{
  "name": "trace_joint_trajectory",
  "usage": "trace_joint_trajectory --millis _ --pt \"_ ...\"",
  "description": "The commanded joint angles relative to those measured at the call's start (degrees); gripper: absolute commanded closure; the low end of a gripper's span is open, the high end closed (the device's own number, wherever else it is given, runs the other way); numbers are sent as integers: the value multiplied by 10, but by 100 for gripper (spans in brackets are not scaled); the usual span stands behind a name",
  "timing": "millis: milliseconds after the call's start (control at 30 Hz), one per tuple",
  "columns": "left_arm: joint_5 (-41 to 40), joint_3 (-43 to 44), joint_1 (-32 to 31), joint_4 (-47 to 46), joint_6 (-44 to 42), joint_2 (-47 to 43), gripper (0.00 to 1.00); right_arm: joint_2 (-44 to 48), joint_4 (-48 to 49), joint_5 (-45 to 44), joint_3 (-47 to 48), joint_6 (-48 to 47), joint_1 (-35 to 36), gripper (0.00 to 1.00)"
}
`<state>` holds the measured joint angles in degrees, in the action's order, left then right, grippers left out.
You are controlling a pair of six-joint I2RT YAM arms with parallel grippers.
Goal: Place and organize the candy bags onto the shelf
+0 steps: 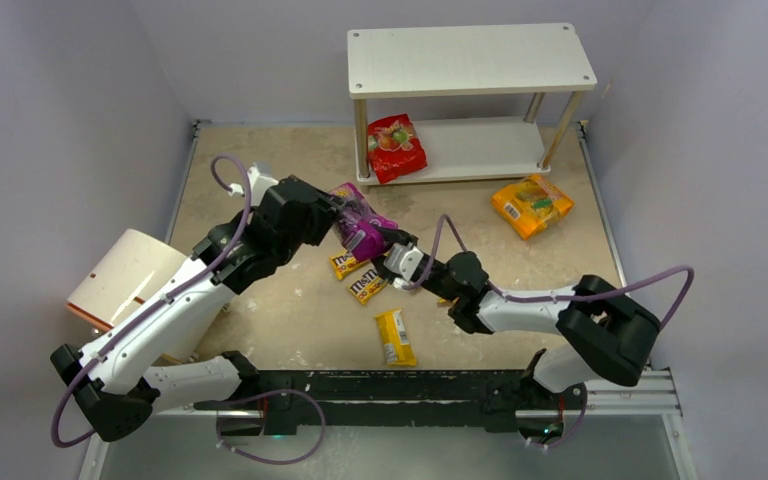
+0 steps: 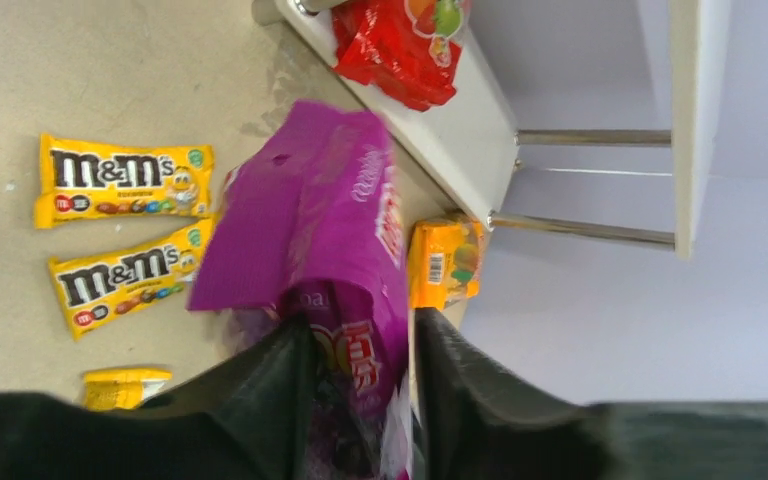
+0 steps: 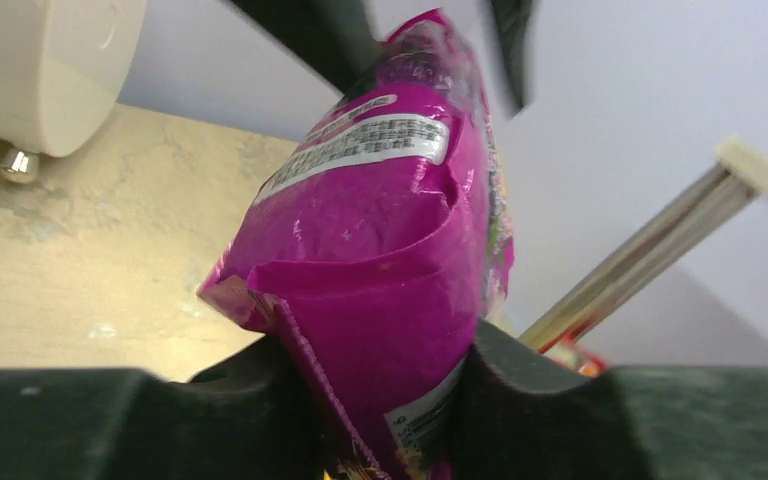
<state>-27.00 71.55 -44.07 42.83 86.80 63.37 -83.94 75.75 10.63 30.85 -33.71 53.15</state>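
Note:
The purple pouch [image 1: 362, 226] hangs above the table between both grippers. My right gripper [image 1: 390, 248] [image 3: 375, 340] is closing on its lower end, both fingers pressed on the purple pouch [image 3: 390, 230]. My left gripper [image 1: 343, 222] [image 2: 360, 340] stands round the other end of the purple pouch [image 2: 320, 220], with a thin gap at one finger. The red pouch [image 1: 396, 148] [image 2: 400, 50] lies on the lower tier of the white shelf [image 1: 470, 60]. The orange pouch [image 1: 532, 205] [image 2: 445, 260] lies on the table beside the shelf. Three yellow packets [image 1: 345, 264] [image 1: 367, 288] [image 1: 395, 337] lie below the grippers.
A white cylinder with an orange rim [image 1: 125, 275] [image 3: 50, 60] lies at the left by my left arm. Pale walls close in the table on three sides. A black rail [image 1: 410, 385] runs along the near edge.

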Motion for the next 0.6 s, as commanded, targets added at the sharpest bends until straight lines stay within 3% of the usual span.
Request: trace_joint_trajectory --millis 0,33,100,233,367,567 --pt "-76 19 0 -39 -38 -13 40 49 54 -68 -26 160 -2 66" --pt "-94 17 0 -35 -47 -18 29 61 35 -82 -34 200 -3 69" --pt "-124 10 0 -38 -80 -27 18 85 7 -116 -53 266 -3 73" --pt "-170 6 0 -54 -173 -47 13 149 -85 -188 -77 435 -26 76" --pt "-212 -32 0 -77 -244 -84 10 226 -215 -193 -85 635 -124 75" --pt "-226 -171 0 -167 -296 -143 6 296 -332 -180 -72 785 -251 74"
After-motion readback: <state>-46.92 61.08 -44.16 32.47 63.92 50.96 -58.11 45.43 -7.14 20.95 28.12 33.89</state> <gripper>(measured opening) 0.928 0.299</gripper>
